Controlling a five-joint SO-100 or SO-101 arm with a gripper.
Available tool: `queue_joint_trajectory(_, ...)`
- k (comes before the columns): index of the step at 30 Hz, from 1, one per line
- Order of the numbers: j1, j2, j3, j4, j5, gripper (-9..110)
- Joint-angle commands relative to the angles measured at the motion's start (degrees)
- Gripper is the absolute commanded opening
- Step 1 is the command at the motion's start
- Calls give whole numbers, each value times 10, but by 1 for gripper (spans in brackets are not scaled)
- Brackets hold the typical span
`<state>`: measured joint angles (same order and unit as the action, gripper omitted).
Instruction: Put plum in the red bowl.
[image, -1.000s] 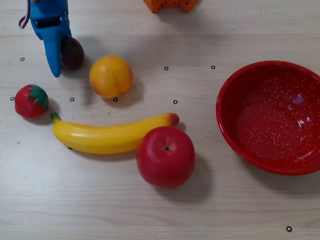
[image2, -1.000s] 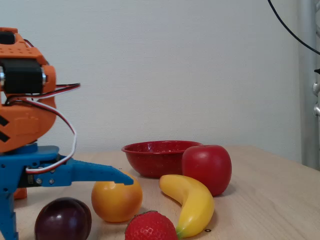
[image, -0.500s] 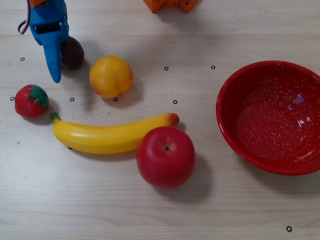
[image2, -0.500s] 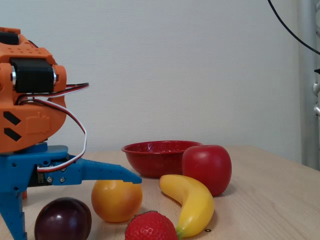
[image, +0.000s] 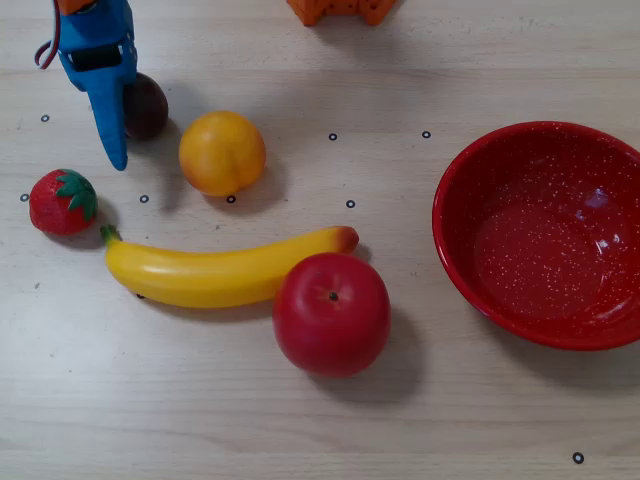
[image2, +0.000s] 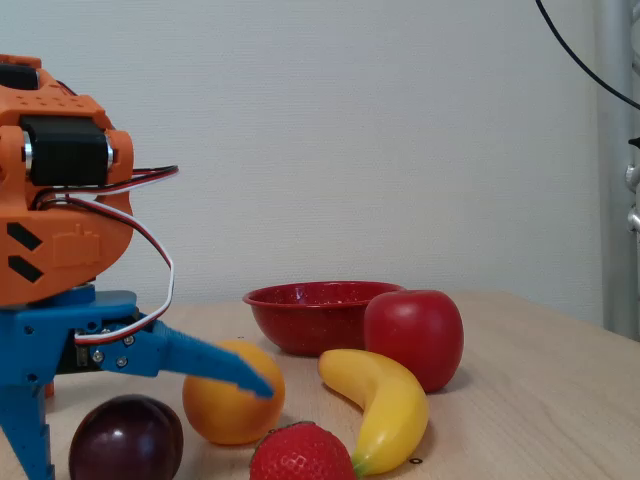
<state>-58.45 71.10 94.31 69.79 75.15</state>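
The plum (image: 148, 104) (image2: 125, 440) is a small dark maroon fruit on the table at the far left of both views. In the overhead view the blue finger (image: 108, 112) covers its left edge. My gripper (image: 112, 118) (image2: 145, 432) hangs over the plum and is open. In the fixed view one finger (image2: 205, 362) slants down to the right above the plum, in front of the orange. The other finger (image2: 24, 440) stands upright at the plum's left. Nothing is held. The red bowl (image: 600, 335) (image2: 300, 330) sits empty at the overhead view's right.
An orange (image: 222, 152) (image2: 225, 415) lies just right of the plum in the overhead view. A strawberry (image: 62, 200) lies to the plum's lower left there, and a banana (image: 220, 272) and a red apple (image: 331, 313) lie between the plum and the bowl. The arm's orange base (image: 340, 8) is at the top edge.
The gripper body moved slightly right in the fixed view a second ago and has since stayed put. Its long finger swung downward toward the plum, narrowing the jaw opening. The fruits and the bowl have not moved.
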Motion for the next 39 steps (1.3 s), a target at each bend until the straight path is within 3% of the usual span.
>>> queue_joint_trajectory(1, 9, 11, -40, 22, 2, 58)
queue_joint_trajectory(26, -4, 3, -35, 39, 62, 60)
queue_joint_trajectory(39, -3, 4, -39, 40, 73, 34)
